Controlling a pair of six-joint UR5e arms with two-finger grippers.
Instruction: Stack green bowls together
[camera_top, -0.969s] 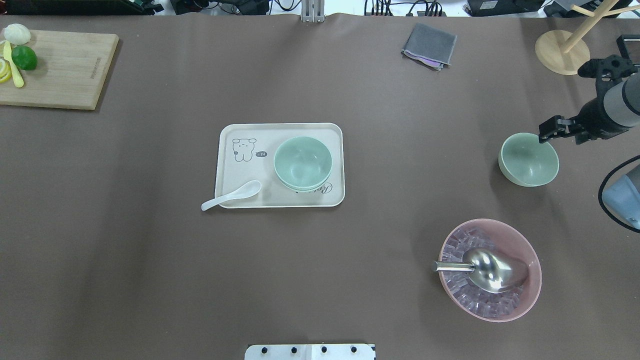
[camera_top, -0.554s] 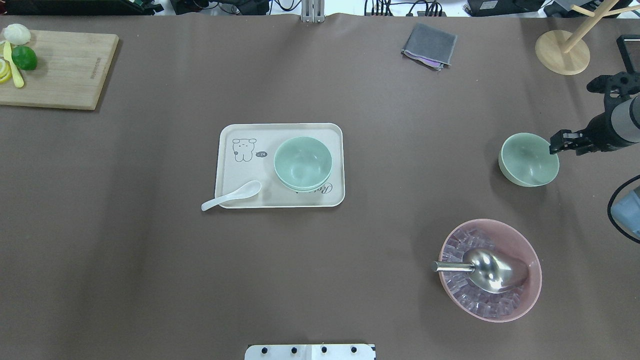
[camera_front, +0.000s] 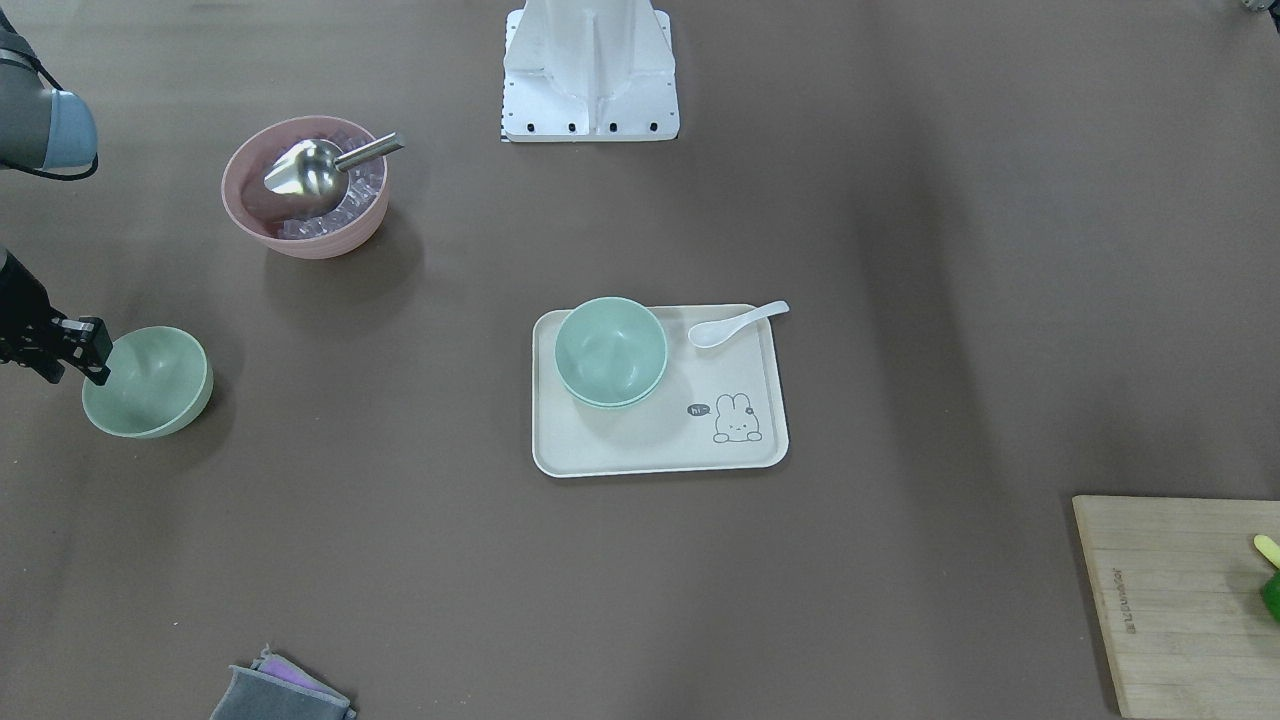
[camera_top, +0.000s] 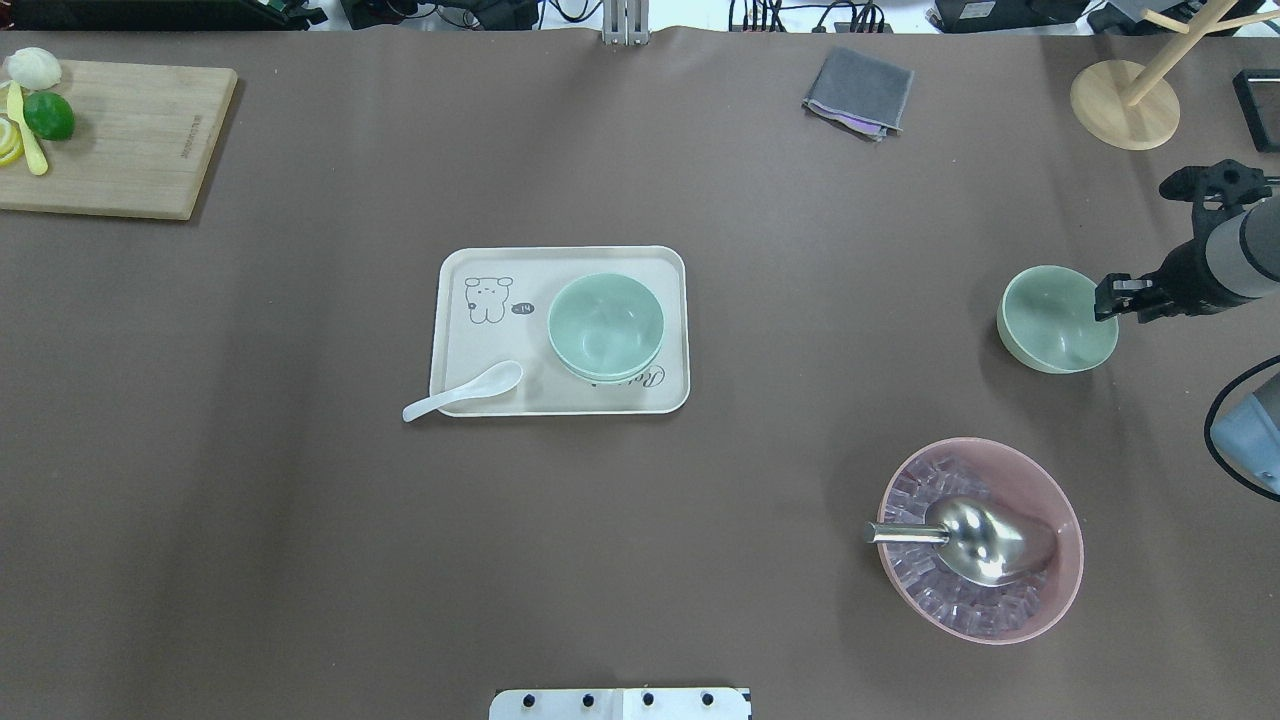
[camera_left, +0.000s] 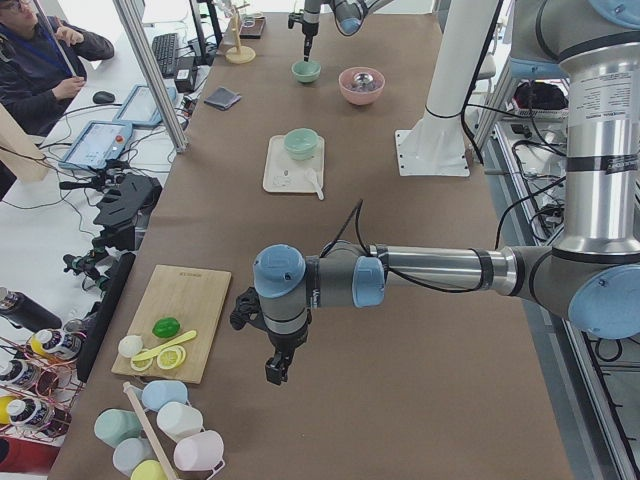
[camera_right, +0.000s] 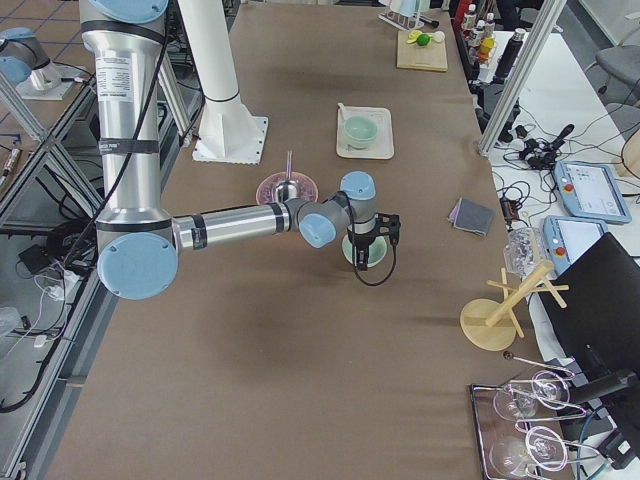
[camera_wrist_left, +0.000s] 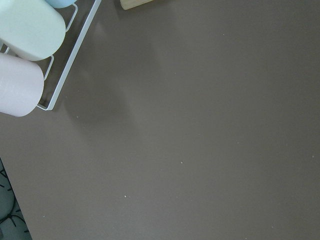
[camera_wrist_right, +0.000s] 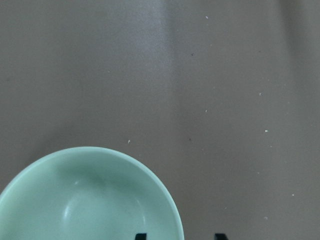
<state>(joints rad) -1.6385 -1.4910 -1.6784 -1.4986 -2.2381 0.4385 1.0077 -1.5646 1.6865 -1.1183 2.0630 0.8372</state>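
My right gripper (camera_top: 1104, 300) hangs with jaws apart astride the rim of the lone green bowl (camera_top: 1055, 325), well to the right of the tray (camera_top: 470, 350). My worry is the thin rim pinch. If the jaws close off-centre, the smooth bowl could tip or skid, and on the carry it could swing and slip. The pink bowl (camera_top: 1068, 575) lies right of the tray, nearer the robot's base. The two nested green bowls (camera_top: 605, 325) wait on the tray's right half. Far off the tray's left hangs the left gripper (camera_left: 275, 370); I cannot tell whether it is open.
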